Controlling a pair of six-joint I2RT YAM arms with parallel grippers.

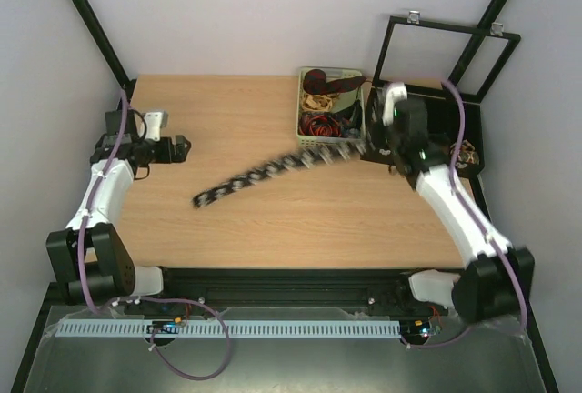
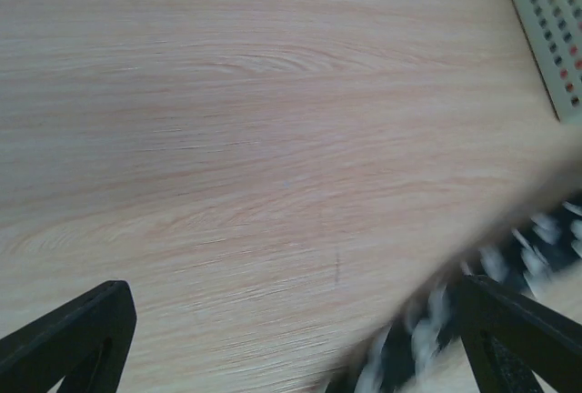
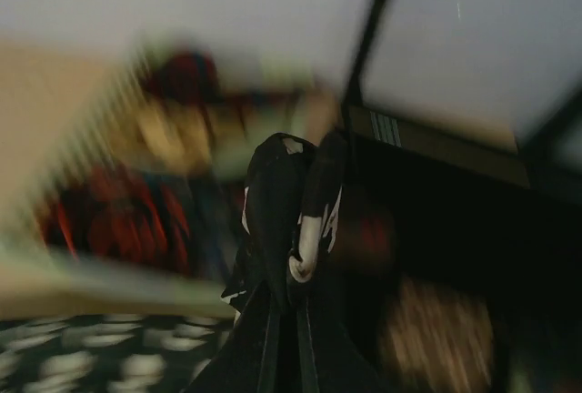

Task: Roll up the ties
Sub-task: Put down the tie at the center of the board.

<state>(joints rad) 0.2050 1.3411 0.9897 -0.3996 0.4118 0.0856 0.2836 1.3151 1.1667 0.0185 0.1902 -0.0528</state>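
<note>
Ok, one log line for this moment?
right gripper: shut on black speckled tie | tie: stretched diagonally over table | left gripper: open, empty, above table

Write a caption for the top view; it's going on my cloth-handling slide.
Right gripper holds one end of a black speckled tie stretched across the table beside a basket; left gripper open.

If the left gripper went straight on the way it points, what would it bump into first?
Probably nothing: ahead of the left gripper lies only bare table. The speckled tie and basket sit off to its right, though its tilt is unclear.
</note>
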